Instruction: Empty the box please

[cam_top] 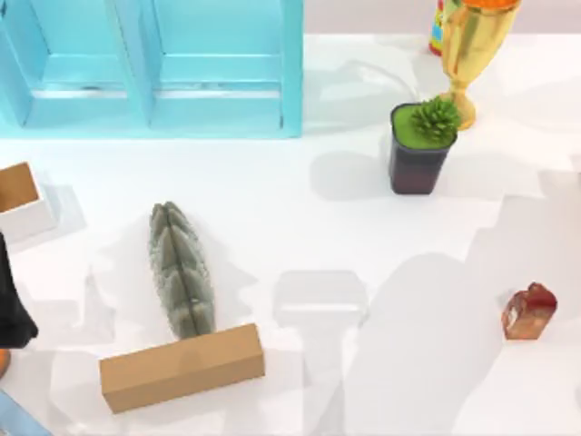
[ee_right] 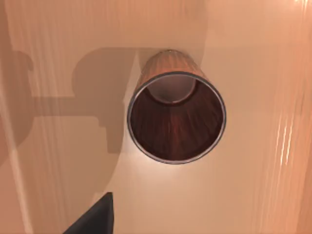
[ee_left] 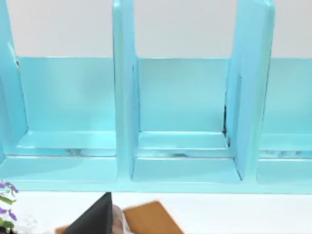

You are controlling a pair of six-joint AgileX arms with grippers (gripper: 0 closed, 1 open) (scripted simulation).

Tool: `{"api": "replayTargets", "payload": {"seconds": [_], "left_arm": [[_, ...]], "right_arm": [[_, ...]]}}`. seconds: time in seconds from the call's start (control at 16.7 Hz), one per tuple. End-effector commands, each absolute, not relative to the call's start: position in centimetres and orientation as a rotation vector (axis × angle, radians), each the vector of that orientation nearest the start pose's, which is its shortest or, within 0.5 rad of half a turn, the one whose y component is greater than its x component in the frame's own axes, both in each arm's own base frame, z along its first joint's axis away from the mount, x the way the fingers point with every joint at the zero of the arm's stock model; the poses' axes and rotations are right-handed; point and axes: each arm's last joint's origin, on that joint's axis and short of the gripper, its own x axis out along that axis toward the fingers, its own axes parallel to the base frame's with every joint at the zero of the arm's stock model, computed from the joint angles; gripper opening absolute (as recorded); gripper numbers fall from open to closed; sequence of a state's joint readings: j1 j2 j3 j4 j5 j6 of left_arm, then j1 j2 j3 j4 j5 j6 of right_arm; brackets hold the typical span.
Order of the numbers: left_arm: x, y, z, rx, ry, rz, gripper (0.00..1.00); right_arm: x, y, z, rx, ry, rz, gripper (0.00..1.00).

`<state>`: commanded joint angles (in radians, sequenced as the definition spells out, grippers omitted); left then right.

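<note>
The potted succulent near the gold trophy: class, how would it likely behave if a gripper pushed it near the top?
The potted succulent is taller than it is wide, so a high push would probably tip it rather than slide it. Its squarish dark pot suggests it would not roll far. The gold trophy stands close behind, so a topple could knock it.

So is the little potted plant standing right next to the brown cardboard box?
No, in the top view the potted plant stands far back on the right by the gold trophy, while the cardboard box lies front left.
</note>
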<state>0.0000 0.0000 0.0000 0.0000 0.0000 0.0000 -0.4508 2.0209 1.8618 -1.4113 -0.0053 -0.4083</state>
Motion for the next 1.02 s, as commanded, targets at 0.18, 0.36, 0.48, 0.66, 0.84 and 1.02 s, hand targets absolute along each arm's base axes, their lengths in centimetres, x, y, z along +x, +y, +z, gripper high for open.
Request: {"api": "replayTargets", "payload": {"seconds": [0.18,0.36,0.48,0.66,0.84,1.02], "left_arm": [[10.6,-0.1,16.0,0.000,0.000,0.000,1.00],[10.6,-0.1,16.0,0.000,0.000,0.000,1.00],[10.6,-0.1,16.0,0.000,0.000,0.000,1.00],[10.6,-0.1,16.0,0.000,0.000,0.000,1.00],[10.6,-0.1,16.0,0.000,0.000,0.000,1.00],[10.6,-0.1,16.0,0.000,0.000,0.000,1.00]], "right_arm": [[35.6,-16.5,25.6,0.032,1.566,-0.023,1.00],[35.8,-16.6,23.3,0.033,1.567,-0.023,1.00],[35.9,-16.7,21.1,0.032,1.567,-0.023,1.00],[35.8,-16.7,17.9,0.032,1.566,-0.024,1.00],[35.6,-16.6,16.0,0.033,1.567,-0.023,1.00],[35.6,-16.6,15.9,0.033,1.567,-0.023,1.00]]}}
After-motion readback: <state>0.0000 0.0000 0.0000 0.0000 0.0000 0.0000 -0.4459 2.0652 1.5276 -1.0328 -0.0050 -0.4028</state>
